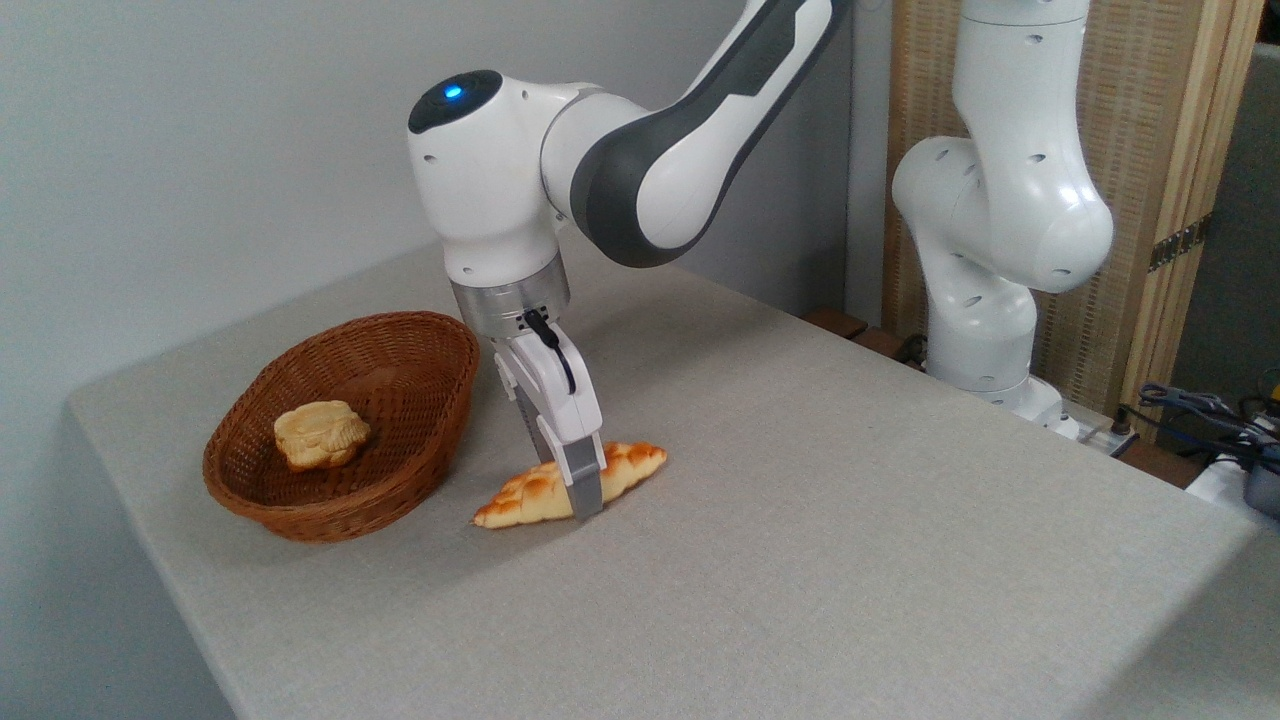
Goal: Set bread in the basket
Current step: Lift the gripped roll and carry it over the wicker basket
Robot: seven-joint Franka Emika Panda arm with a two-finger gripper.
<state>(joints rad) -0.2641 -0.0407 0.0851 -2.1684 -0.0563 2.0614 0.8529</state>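
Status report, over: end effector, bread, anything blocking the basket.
End effector down astride bread, grip unconfirmed. Bread on table, right of basket. Small bun already in basket; path clear.
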